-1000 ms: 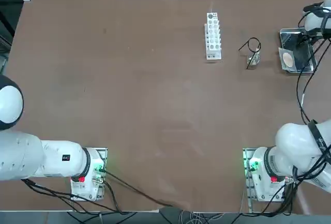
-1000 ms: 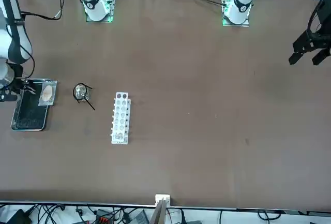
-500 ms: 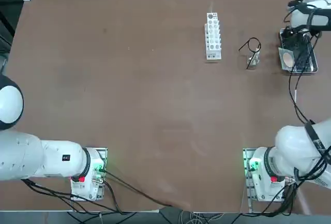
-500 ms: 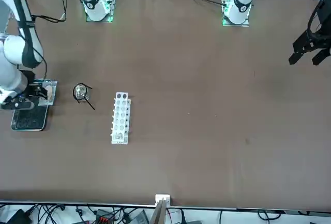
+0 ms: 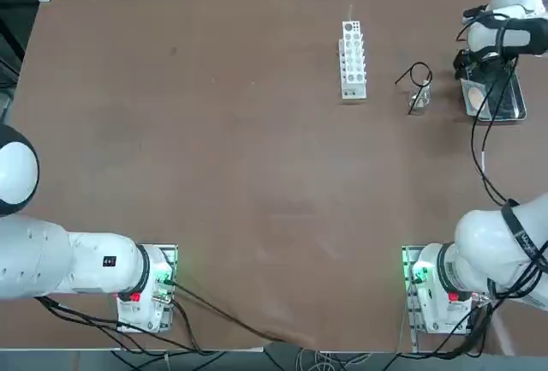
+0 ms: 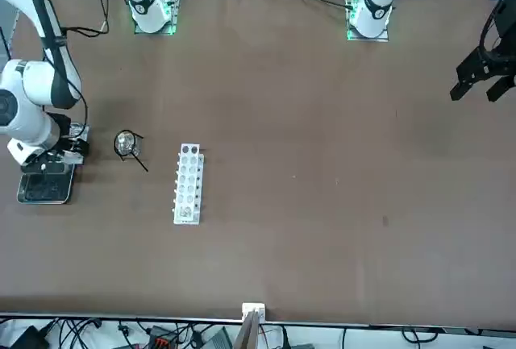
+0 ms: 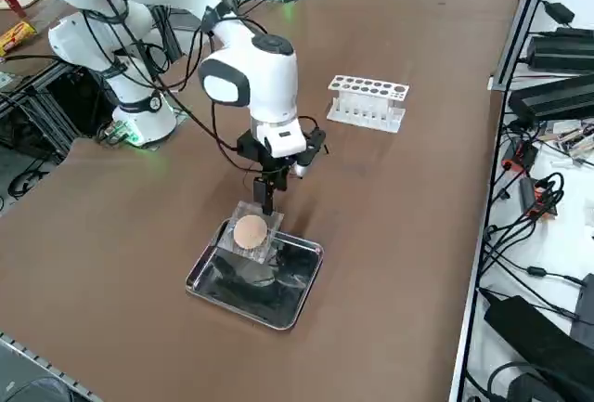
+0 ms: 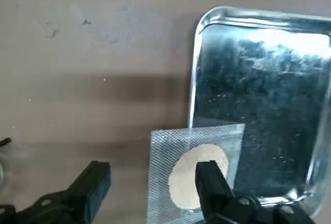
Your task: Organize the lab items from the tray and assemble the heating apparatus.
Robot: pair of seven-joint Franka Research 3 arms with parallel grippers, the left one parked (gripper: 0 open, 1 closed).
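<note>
A broad brown table (image 5: 214,157) filled the scene, with cables and equipment strewn beyond its far edge. Near the robot's right far corner lay the steel tray (image 7: 278,300), its dark floor bare apart from the mesh (image 7: 251,233), a grey square with a round beige centre that rested tilted across the tray's rim at the end nearer the robot. The right gripper (image 8: 152,182) hung above that end of the tray with its fingers spread wide and nothing between them; in the wrist view one finger (image 8: 209,180) stood over the beige disc and the other over bare table just beside the tray. A little toward the table's middle stood the glass burner (image 5: 419,97) with the black wire tripod (image 5: 416,76) at it, both outside the tray. Farther that way lay the white test-tube rack (image 5: 352,58), well apart from the tray.
</note>
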